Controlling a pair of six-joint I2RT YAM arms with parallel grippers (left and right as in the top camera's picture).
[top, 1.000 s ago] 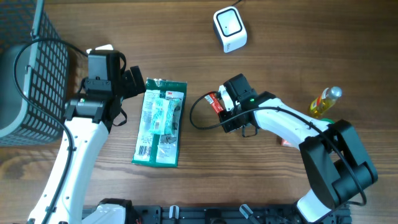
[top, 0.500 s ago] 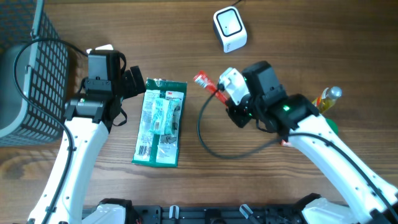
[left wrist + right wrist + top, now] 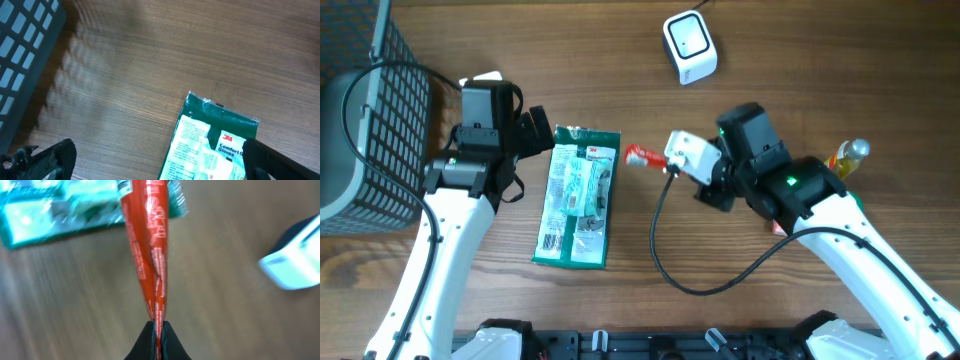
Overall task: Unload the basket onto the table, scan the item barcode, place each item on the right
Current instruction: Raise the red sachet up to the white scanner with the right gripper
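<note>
The tabletop (image 3: 820,60) is brown, streaked with wood grain. Mid-frame, the red packet (image 3: 642,155) bears white lettering. Left of it, the green pack (image 3: 578,195) has white print. The scanner (image 3: 689,46), top of frame, is white with a dark rim; the basket (image 3: 370,110), upper left, dark grey mesh; the bottle (image 3: 843,165), right, yellow.

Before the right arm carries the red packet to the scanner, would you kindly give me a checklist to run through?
1. Right end effector shut on the red packet: ok.
2. Packet lifted off the table: ok.
3. Barcode turned toward the scanner: cannot tell.
4. Bare wood between packet and scanner, nothing in the way: ok.
5. Left end effector open, holding nothing: ok.
6. Glove pack flat on the table, away from the scanner: ok.
</note>
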